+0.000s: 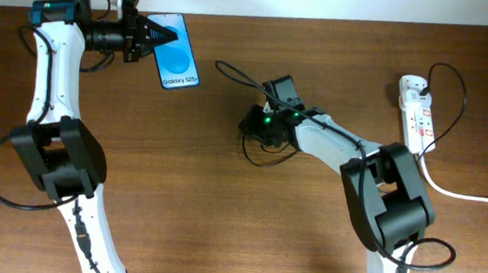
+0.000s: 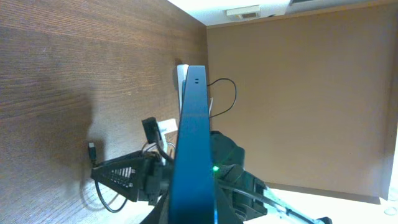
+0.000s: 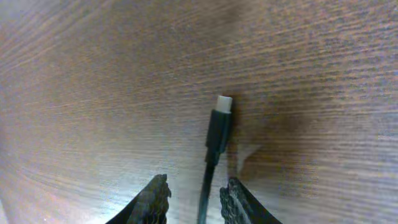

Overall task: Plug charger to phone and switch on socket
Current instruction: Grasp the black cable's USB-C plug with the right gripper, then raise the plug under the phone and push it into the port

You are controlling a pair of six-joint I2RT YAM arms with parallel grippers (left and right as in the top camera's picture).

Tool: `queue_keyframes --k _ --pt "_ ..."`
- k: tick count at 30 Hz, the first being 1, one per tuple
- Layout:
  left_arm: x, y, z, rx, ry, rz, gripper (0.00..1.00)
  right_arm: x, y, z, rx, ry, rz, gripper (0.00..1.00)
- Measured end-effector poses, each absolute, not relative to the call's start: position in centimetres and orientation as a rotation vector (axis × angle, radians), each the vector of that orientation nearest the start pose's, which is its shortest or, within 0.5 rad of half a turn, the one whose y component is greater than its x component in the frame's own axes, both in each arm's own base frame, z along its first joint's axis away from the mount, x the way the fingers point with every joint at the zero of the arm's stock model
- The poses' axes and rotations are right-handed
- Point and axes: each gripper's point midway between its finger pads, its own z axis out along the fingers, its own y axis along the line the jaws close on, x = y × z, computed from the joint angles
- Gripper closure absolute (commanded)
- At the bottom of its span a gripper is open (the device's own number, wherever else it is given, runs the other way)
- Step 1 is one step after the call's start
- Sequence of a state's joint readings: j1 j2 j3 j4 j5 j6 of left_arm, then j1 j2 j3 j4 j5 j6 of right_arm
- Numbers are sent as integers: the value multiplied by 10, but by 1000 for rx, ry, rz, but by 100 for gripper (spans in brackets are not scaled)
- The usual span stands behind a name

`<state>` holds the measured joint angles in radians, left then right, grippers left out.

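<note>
Meanwhile the left jaws [image 1: 158, 36] clamp the phone [image 1: 177, 54] on edge, and the charger [image 3: 217, 134] lies between the parted right jaws [image 3: 194, 198].

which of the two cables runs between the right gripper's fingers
The charger, the thin black cable ending in a small plug tip, runs between the right gripper fingers. The thick white cord trails from the socket, far from it.
</note>
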<state>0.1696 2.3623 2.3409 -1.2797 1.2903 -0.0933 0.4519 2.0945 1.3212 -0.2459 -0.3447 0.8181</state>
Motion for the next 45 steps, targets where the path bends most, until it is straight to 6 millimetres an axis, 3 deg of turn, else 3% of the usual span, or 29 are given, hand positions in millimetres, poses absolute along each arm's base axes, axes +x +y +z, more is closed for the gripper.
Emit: queue_keyframes --k 6,7,9,12,18,20,21,23,24,25,27,29,32,35,38,40,45 --pt "506 -81 236 -81 2319 -1725 100 425 273 11 381 2724 894 68" --pt "506 -81 236 -81 2319 -1725 100 425 274 10 384 2722 897 76" --pt "506 -81 236 -82 2320 -1726 100 428 275 8 387 2719 901 78" --pt "506 -80 234 -86 2329 -1713 100 429 276 5 393 2721 909 96" --pt "505 -78 226 -112 2379 -1663 100 428 267 11 206 2723 943 96" --pt "505 -83 225 -102 2386 -1663 100 433 256 42 88 2660 985 96" --pt "504 -88 225 -82 2388 -1665 100 438 248 82 44 2581 1035 96" --pt "501 -99 228 -19 2374 -1678 100 434 235 138 -32 2481 1093 96" --pt "499 -110 231 35 2354 -1706 100 429 222 193 -90 2361 1133 96" --pt "496 -119 235 76 2336 -1729 100 420 207 234 -128 2279 1150 96" --pt "493 -135 240 143 2305 -1765 100 398 185 277 -156 2208 1175 96" --pt "490 -149 249 210 2251 -1820 100 370 166 298 -158 2207 1192 96" --pt "485 -169 256 297 2205 -1862 100 337 161 295 -159 2282 1215 96" --pt "481 -193 262 413 2150 -1884 100 326 178 286 -255 2249 1272 96" --pt "474 -212 272 506 2079 -1935 100 322 197 253 -260 2219 1387 96" --pt "473 -212 274 513 2063 -1948 100 327 208 248 -270 2130 1436 96" --pt "477 -212 280 535 2024 -1955 100 316 235 238 -216 2040 1569 96"
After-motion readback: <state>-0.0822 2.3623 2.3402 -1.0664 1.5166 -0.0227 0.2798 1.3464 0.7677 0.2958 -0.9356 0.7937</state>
